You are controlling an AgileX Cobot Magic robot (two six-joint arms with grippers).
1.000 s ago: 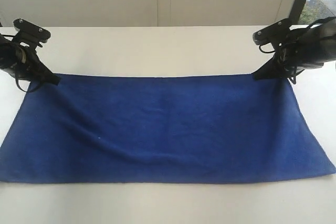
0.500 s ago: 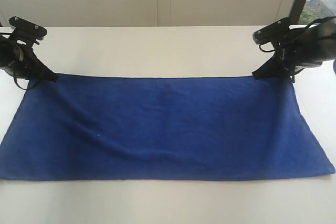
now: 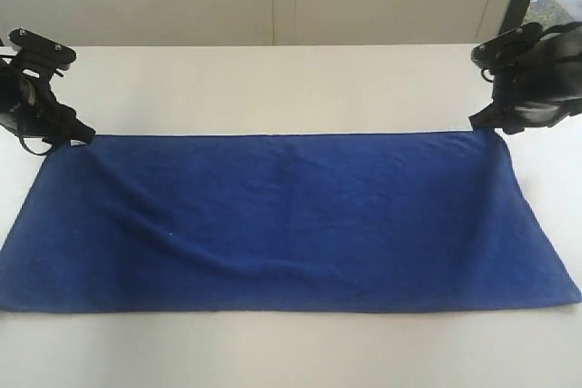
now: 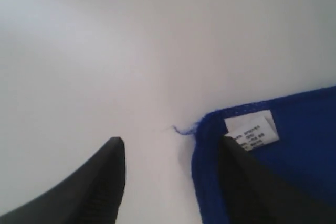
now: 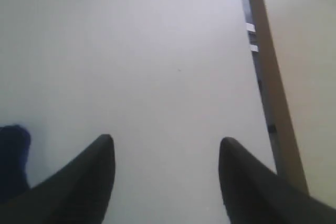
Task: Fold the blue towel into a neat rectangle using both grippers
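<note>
The only writing sits on a small white sewn-in tag [image 4: 252, 131] at one corner of the deep royal-blue, long rectangular microfibre towel [image 3: 291, 220]: several lines of dark print, too blurred to read. A loose blue thread [image 4: 181, 129] curls off the hem beside it.

The towel lies spread flat along the smooth, matt white table [image 3: 291, 88], its nap soft and fuzzy, with shallow ripples towards its left half and the near edge straight.

The black left gripper [image 3: 80, 132] stands at the far left corner. In its wrist view [image 4: 172, 145] the tapered dark fingers are parted, gripping nothing; one lies over the towel's [image 4: 294, 129] hem.

The black right gripper [image 3: 484, 119] is at the far right corner, jaws spread wide [image 5: 167, 141] over bare table, holding nothing.
</note>
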